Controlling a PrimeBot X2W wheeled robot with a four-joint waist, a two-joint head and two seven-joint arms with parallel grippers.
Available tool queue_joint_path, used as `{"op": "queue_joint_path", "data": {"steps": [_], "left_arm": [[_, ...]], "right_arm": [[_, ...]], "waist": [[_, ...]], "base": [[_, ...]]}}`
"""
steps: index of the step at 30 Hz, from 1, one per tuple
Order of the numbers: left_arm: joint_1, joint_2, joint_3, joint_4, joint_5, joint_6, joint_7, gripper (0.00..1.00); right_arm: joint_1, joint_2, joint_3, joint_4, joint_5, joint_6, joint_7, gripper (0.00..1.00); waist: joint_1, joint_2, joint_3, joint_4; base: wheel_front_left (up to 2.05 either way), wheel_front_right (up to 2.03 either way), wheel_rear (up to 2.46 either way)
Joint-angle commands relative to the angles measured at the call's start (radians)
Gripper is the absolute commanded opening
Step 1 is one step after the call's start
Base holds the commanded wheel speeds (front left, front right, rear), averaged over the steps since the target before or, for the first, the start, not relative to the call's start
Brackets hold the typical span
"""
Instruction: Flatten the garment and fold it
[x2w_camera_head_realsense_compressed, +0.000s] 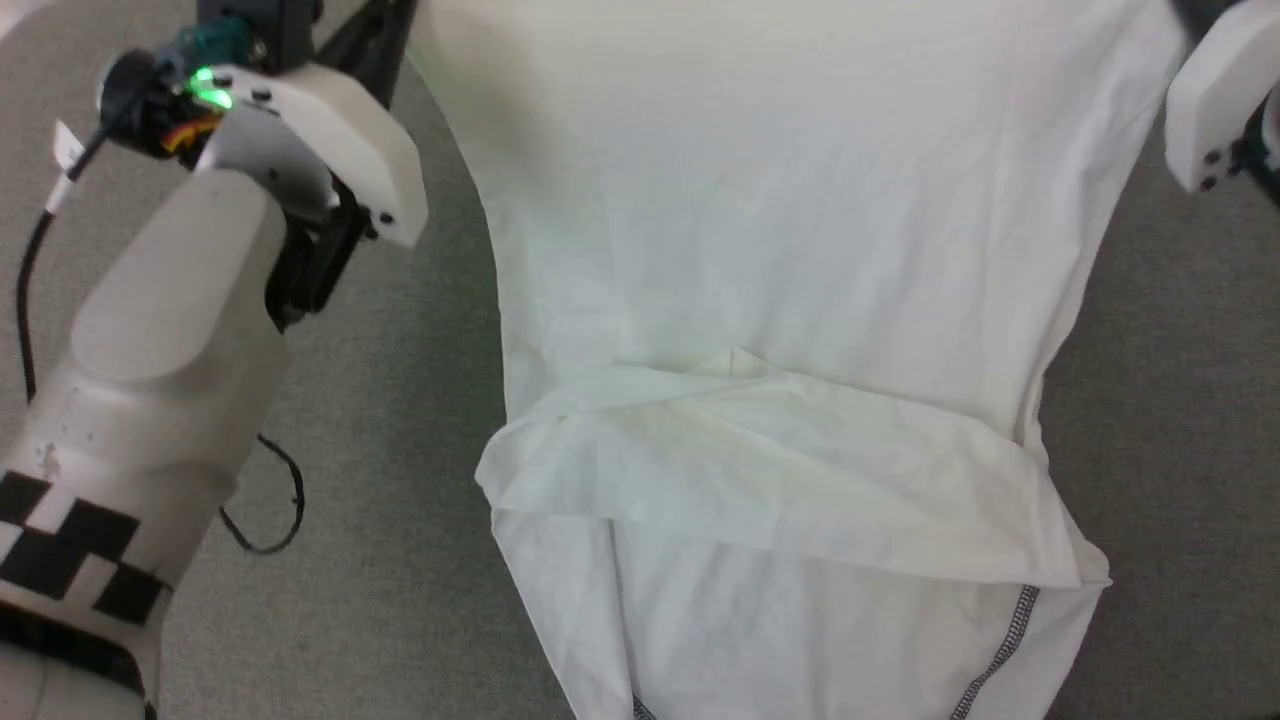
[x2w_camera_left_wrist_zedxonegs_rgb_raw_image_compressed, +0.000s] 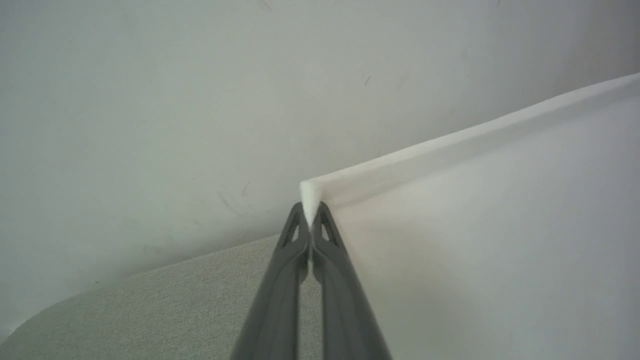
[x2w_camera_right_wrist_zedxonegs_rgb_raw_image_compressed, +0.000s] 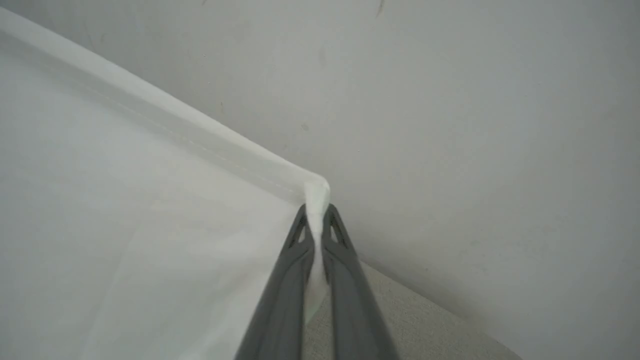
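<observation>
The fingers (x2w_camera_left_wrist_zedxonegs_rgb_raw_image_compressed: 292, 260) of my left gripper (x2w_camera_left_wrist_zedxonegs_rgb_raw_image_compressed: 310, 212) are pressed together, pinching a corner of the white top (x2w_camera_left_wrist_zedxonegs_rgb_raw_image_compressed: 500, 225). In the left wrist view that corner pokes out just above the fingertips at the middle of the frame. From there the hem runs taut toward the upper right, and the cloth fills the right side. A grey woven surface (x2w_camera_left_wrist_zedxonegs_rgb_raw_image_compressed: 150, 310) shows at the lower left.

My right gripper (x2w_camera_right_wrist_zedxonegs_rgb_raw_image_compressed: 316, 215) is closed the same way on the opposite corner. In the right wrist view a strip of cloth sits squeezed between the two fingers at the middle. The hem runs off to the upper left, and the cloth spreads over the left half of the frame.

In the head view the top is stretched from the upper edge down through the centre. My left arm (x2w_camera_head_realsense_compressed: 170, 330) is at the upper left and my right wrist (x2w_camera_head_realsense_compressed: 1215, 100) at the upper right. Across the lower middle a band of cloth is folded over on itself. Dark zigzag stitching (x2w_camera_head_realsense_compressed: 1010, 630) shows at the lower right.
</observation>
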Motion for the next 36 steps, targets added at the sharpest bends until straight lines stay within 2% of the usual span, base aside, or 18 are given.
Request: {"op": "queue_joint_path", "data": {"steps": [1,5,9,15,19,23,30,36], "left_arm": [[0.031,0.005,-0.005,0.001,0.004,-0.003,-0.01,0.0],[0.12,0.024,-0.03,-0.053,0.003,-0.004,-0.018,0.0],[0.251,0.068,-0.057,-0.173,-0.007,0.013,0.002,0.0],[0.499,0.203,-0.101,-0.445,-0.037,0.091,0.099,0.0],[0.648,0.298,-0.121,-0.619,-0.062,0.159,0.155,0.0],[0.76,0.361,-0.139,-0.73,-0.09,0.204,0.187,0.0],[0.86,0.401,-0.181,-0.803,-0.109,0.229,0.218,0.0],[0.881,0.385,-0.231,-0.778,-0.092,0.209,0.233,0.0]], "right_arm": [[0.035,0.001,0.002,0.009,0.016,-0.003,-0.021,0.0],[0.126,-0.005,0.013,-0.009,0.063,-0.003,-0.077,0.0],[0.242,-0.035,0.022,-0.071,0.118,-0.003,-0.103,0.0],[0.458,-0.095,0.002,-0.257,0.224,-0.003,-0.059,0.0],[0.619,-0.146,-0.028,-0.401,0.265,-0.003,0.017,0.0],[0.772,-0.191,-0.063,-0.533,0.27,-0.003,0.113,0.0],[0.991,-0.239,-0.168,-0.723,0.29,-0.003,0.287,0.0],[1.133,-0.235,-0.253,-0.84,0.301,-0.003,0.404,0.0]], "waist": [[0.0001,-0.0001,-0.051,-0.01],[0.0001,-0.0001,-0.116,-0.006],[0.0001,-0.0001,-0.189,-0.002],[0.0001,-0.0001,-0.272,-0.009],[0.0001,-0.0001,-0.299,-0.013],[0.0001,-0.0001,-0.31,-0.015],[0.0001,-0.0001,-0.316,-0.007],[0.0001,-0.0001,-0.305,0.003]], "base": [[0.0,0.0,0.0],[0.0,0.0,0.0],[0.0,0.0,0.0],[0.0,0.0,0.0],[0.0,0.0,0.0],[0.0,0.0,0.0],[0.0,0.0,0.0],[0.0,0.0,0.0]]}}
